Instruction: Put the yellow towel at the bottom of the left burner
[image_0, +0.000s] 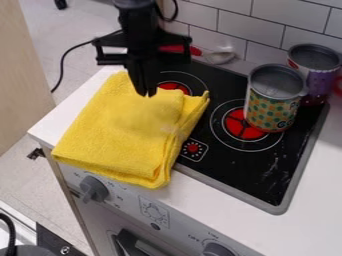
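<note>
Yellow towel (120, 135) and gripper (146, 94) partly hide the left burner (175, 86).

My angular gripper (146, 94) is black. I see a plain yellow folded cloth towel (127, 130), a flat black glassy cooktop (267, 167) with white-ringed round red burners (235, 124), a cylindrical metal can with green and orange dots (270, 111), and a purple cylindrical can (320, 82).
</note>
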